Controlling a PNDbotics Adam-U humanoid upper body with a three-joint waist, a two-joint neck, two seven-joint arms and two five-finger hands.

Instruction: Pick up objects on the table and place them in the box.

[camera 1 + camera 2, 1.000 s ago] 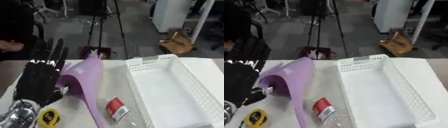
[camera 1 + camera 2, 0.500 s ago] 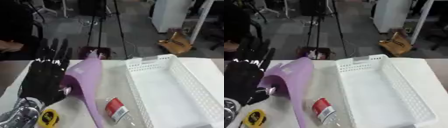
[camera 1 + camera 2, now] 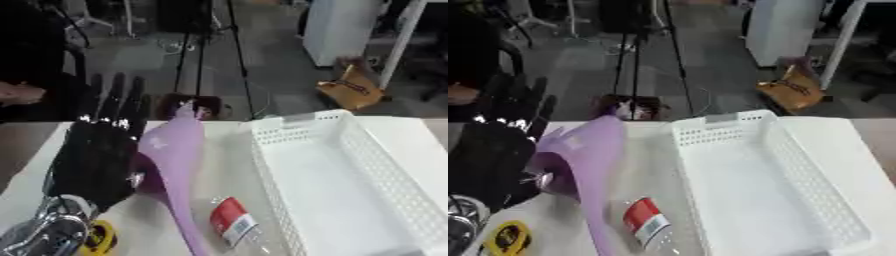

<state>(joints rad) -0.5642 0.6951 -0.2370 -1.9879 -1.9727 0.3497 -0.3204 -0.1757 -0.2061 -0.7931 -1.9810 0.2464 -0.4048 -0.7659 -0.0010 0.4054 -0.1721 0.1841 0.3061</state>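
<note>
Your left robot hand [image 3: 96, 155] stands at the frame's left with fingers straight and apart, alongside the purple cone-shaped wrap [image 3: 175, 165] on the counter [image 3: 223, 145], probably to gather it toward the empty white box [image 3: 350, 190] at right, past the red-labelled bottle [image 3: 232, 227].

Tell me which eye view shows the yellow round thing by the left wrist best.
The right eye view: the yellow round thing lies whole on the table, clear of the left hand. In the left eye view the silver wrist covers part of it.
</note>
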